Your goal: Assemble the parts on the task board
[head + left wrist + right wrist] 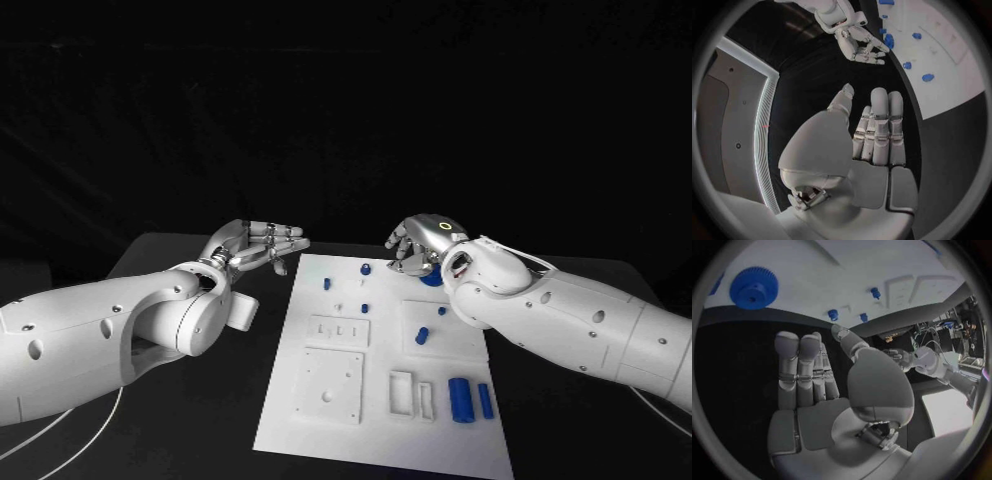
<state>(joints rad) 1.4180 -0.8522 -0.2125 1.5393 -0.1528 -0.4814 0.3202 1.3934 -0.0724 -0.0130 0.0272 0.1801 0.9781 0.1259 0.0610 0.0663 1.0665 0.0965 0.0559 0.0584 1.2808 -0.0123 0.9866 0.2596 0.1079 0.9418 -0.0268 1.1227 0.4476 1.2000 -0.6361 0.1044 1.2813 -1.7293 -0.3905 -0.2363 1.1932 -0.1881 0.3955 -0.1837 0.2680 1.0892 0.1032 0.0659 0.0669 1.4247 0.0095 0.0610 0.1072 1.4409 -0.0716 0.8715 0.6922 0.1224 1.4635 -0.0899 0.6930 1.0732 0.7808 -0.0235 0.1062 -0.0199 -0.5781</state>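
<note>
Right now my right hand (811, 390) hovers empty with fingers curled, the blue gear (753, 287) just beyond its fingertips on the task board (378, 420); my left hand (257, 246), also empty, sits farther off.

Left hand (257, 243) raised at the end of a bent arm, fingers extended and nothing held, right hand (421, 243) likewise empty, fingers curled.
</note>
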